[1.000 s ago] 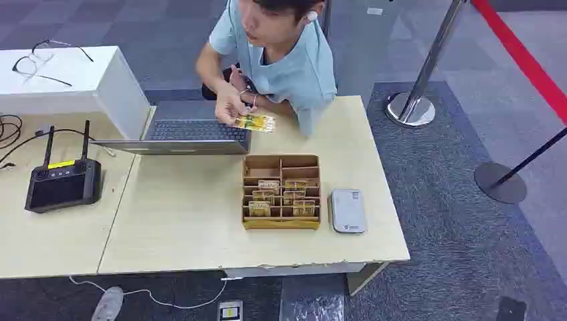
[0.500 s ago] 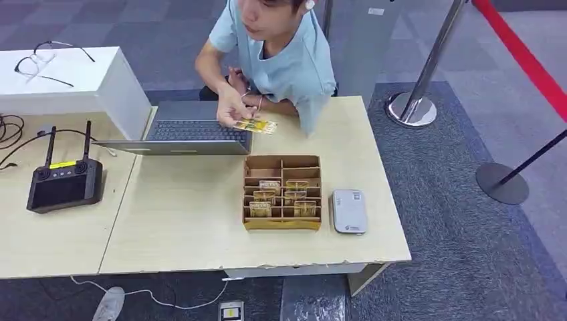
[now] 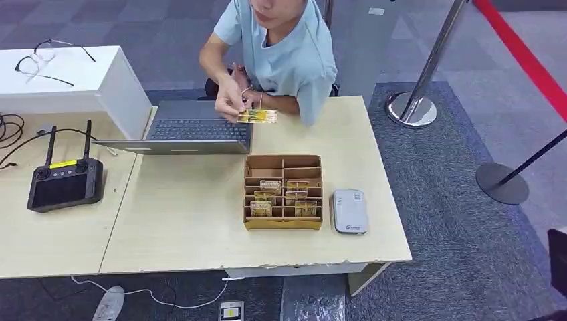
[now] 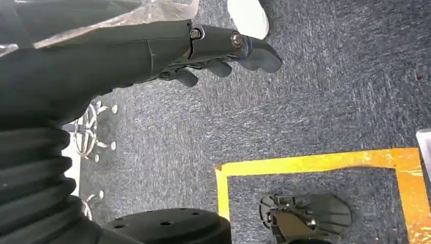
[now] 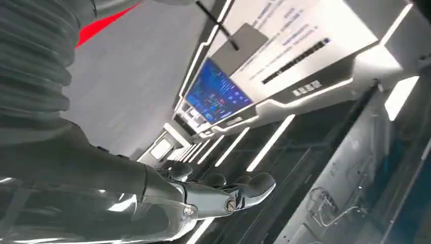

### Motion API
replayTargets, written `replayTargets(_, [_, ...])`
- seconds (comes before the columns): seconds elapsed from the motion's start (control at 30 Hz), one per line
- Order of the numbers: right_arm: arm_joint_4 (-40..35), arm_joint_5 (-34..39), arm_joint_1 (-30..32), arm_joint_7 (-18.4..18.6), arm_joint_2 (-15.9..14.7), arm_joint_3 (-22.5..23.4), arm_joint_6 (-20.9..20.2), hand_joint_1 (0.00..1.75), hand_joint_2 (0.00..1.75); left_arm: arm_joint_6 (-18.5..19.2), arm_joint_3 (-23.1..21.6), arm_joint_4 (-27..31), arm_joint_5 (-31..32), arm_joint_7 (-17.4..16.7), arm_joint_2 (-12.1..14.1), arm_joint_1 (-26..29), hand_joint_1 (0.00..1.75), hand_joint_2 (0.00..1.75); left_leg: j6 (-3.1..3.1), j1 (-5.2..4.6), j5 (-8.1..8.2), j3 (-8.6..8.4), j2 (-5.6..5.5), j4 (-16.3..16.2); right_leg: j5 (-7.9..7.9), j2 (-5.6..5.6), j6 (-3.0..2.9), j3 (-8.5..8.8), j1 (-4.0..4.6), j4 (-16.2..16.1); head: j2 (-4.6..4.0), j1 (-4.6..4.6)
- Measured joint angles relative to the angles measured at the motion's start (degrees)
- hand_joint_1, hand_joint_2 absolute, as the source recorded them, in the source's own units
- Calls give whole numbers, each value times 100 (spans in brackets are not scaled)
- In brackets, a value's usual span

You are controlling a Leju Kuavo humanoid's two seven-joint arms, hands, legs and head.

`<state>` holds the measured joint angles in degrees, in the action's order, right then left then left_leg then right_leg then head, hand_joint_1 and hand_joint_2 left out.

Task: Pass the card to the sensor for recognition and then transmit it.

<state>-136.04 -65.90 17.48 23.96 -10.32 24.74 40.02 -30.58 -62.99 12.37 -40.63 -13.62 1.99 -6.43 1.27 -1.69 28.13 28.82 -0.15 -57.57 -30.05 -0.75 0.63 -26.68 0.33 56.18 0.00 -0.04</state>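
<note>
Card (image 3: 257,117) in a person's hand (image 3: 231,103), above laptop (image 3: 190,130), behind card box (image 3: 282,194).

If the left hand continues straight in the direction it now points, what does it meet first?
Probably the grey carpet: the left hand hangs empty above the floor, nothing visibly between, though depth is unclear.

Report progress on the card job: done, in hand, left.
Done: nothing visible. In hand: neither the left hand nor the right hand holds anything, fingers loose; a person holds one card beside the laptop. Left: take the card from the person's hand, present it to the white sensor, pass it on.
</note>
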Motion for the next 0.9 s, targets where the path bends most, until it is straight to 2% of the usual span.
replayTargets(0.1, [-192,-63,14,122,-177,-258,0,0,175,4,0,0,11,4,-2,0,0,175,0,0,0,1,1,0,0,0,0,1,0,0,0,2])
replayTargets(0.2, [-328,-352,-70,413,-448,-604,-103,0,175,9,0,0,26,22,-4,-1,0,175,0,0,0,4,2,1,0,2,0,1,1,0,0,2])
replayTargets(0.27, [-387,-645,-292,662,-645,-1012,-381,0,175,13,-2,0,37,42,-9,-11,0,175,0,0,0,3,3,1,0,4,0,1,2,0,-2,0])
replayTargets(0.37, [-408,-756,-743,905,-950,-1752,-1018,0,175,18,-2,0,48,48,-20,-16,0,175,-1,1,-1,2,2,1,0,3,-1,2,2,0,0,0])
replayTargets(0.57, [-247,-577,-1763,883,-1300,-3347,-1852,0,175,77,-9,0,146,116,-50,-30,0,175,-4,6,-4,3,-7,0,3,-3,-4,2,7,2,0,2])
replayTargets(0.7, [85,-223,-2291,771,-1353,-4045,-1910,0,175,98,-35,0,199,151,-61,-42,0,175,-5,6,-3,7,0,0,2,0,-4,-4,8,2,0,0])
replayTargets(0.9, [721,11,-2787,743,-1353,-4767,-1956,0,175,127,-83,0,289,138,-74,-56,0,175,-6,8,-3,15,-3,0,1,-1,-2,-11,10,2,0,2])
